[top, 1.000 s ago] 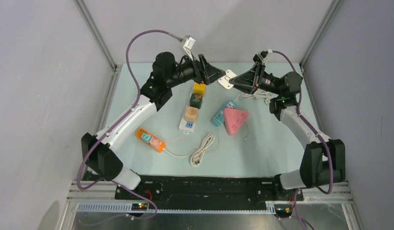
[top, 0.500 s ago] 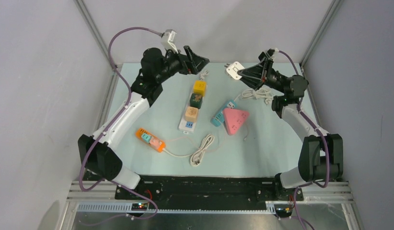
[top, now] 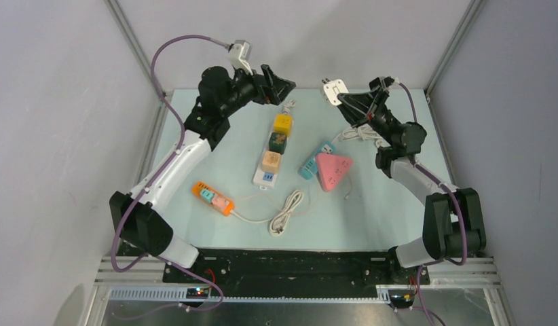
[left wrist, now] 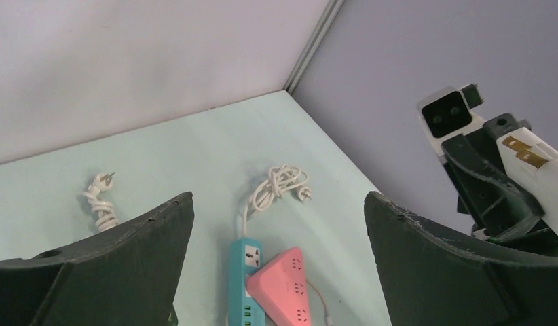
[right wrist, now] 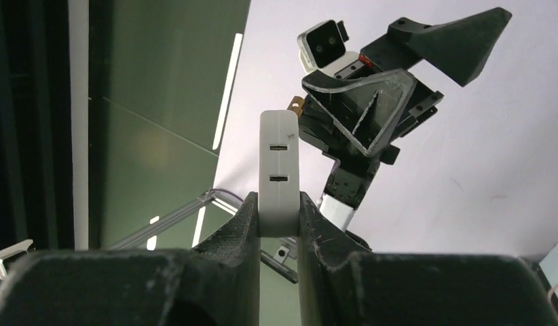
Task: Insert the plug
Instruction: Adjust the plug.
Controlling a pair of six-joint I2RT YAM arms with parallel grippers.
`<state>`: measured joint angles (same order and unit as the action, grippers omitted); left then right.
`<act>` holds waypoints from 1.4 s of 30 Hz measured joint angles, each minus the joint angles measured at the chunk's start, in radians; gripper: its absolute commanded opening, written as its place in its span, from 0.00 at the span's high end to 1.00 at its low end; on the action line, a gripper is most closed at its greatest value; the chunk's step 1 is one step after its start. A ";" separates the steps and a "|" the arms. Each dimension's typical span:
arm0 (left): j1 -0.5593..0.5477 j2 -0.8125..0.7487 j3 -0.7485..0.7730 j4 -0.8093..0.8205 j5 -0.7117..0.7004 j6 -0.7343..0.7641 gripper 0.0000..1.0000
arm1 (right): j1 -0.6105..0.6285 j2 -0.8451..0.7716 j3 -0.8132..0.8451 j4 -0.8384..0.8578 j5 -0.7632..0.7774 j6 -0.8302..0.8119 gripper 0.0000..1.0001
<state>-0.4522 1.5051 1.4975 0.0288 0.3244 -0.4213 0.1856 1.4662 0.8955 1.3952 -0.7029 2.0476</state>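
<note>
Plug (top: 335, 89), flat white plastic, sat pinched in right gripper (top: 344, 100), aloft at far right; blue power strip (top: 309, 165) lay below it, nearer and leftward. Left gripper (top: 286, 90) stood spread, empty.

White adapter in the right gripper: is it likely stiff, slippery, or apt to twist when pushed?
Probably rigid: the white adapter looks like a hard moulded block, undeformed in the right gripper. Its smooth sides may be slippery, and only its lower end is pinched, so it could pivot under insertion force.
</note>
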 measured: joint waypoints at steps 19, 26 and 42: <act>-0.037 -0.034 -0.203 -0.044 0.044 0.159 0.00 | -0.138 -0.168 0.060 -1.744 -0.350 -0.777 1.00; -0.156 -0.133 -0.339 -0.080 0.117 0.455 0.00 | -0.156 -0.170 0.086 -2.017 -0.266 -0.808 1.00; -0.449 -0.119 -0.394 -0.090 0.174 0.800 0.17 | -0.089 -0.227 0.091 -2.251 -0.154 -0.607 1.00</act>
<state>-0.9012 1.3865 1.1034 -0.0612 0.4988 0.3790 0.0967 1.2388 0.9863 -0.8555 -0.8574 1.4406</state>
